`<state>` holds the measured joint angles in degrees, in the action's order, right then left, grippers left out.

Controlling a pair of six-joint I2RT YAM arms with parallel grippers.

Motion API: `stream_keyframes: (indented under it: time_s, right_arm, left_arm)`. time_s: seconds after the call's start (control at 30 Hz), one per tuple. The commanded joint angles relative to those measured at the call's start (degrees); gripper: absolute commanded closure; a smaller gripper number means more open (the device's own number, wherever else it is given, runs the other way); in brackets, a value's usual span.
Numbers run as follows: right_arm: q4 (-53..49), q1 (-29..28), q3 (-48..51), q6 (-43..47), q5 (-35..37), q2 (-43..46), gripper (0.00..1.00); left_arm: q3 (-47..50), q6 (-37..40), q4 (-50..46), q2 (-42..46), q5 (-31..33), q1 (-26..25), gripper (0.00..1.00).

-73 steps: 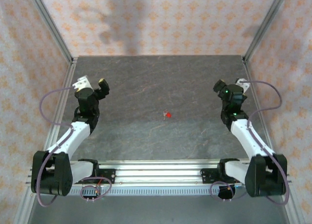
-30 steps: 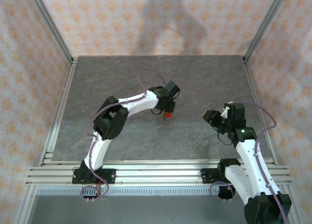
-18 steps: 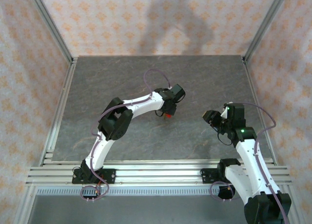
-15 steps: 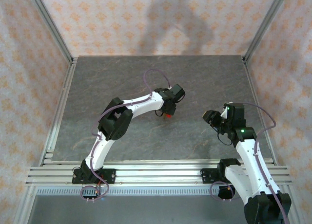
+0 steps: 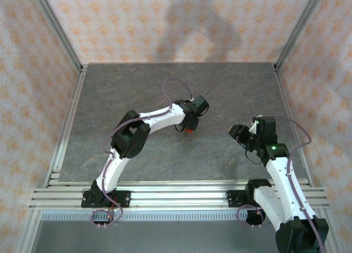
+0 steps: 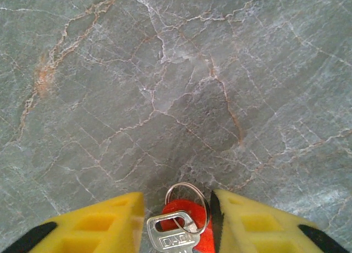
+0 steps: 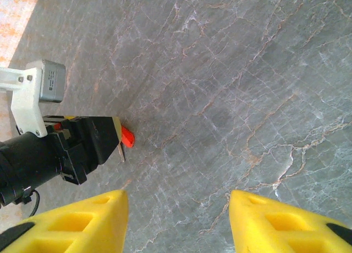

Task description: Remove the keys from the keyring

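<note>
The keyring (image 6: 187,185), a thin steel ring with a bright red tag (image 6: 192,212), lies on the grey stone table. One silvery key (image 6: 173,237) hangs on it, its head lying over the tag. My left gripper (image 6: 177,202) is down at the table and open, its yellow fingers on either side of the key and tag. The right finger touches the ring; a narrow gap shows beside the key. In the top view the tag (image 5: 188,131) peeks out under the left gripper (image 5: 188,126). My right gripper (image 7: 177,201) hovers open and empty, apart, facing the tag (image 7: 127,137).
The grey table (image 5: 165,88) is ringed by aluminium rails (image 5: 71,115) and patterned walls. The left arm reaches across the middle with its cable looped above the wrist. The right arm (image 5: 269,148) stands at the right, some way from the keyring.
The left arm has come in from the table's side to the middle. Over the last second the left wrist shifted slightly right above the keyring; the right arm stayed still.
</note>
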<state>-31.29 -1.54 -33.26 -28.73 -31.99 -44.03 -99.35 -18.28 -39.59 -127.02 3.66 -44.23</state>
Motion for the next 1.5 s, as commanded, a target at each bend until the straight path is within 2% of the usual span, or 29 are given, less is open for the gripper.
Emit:
stream_keyframes:
  time_s: [0.0,0.17,0.53,1.23,1.47]
  right_arm:
    - [-0.4,0.0,-0.8,0.0,-0.3,0.2,0.49]
    - [-0.6,0.0,-0.6,-0.2,-0.3,0.3,0.49]
    - [-1.6,0.0,-0.2,-0.4,0.0,2.2,0.49]
    - [-1.1,0.0,0.1,-0.8,0.1,2.5,0.49]
    - [-0.9,0.0,0.1,-1.0,0.1,2.5,0.49]
  left_arm:
    - [1.5,0.8,-0.9,0.1,0.7,0.0,0.58]
    - [2.9,0.9,-0.2,0.8,0.4,-0.1,0.55]
    - [4.0,1.8,-0.5,1.6,1.8,-0.1,0.72]
    - [7.3,2.6,0.3,6.3,3.6,0.1,0.65]
    - [9.5,2.2,1.6,7.9,3.5,0.7,0.68]
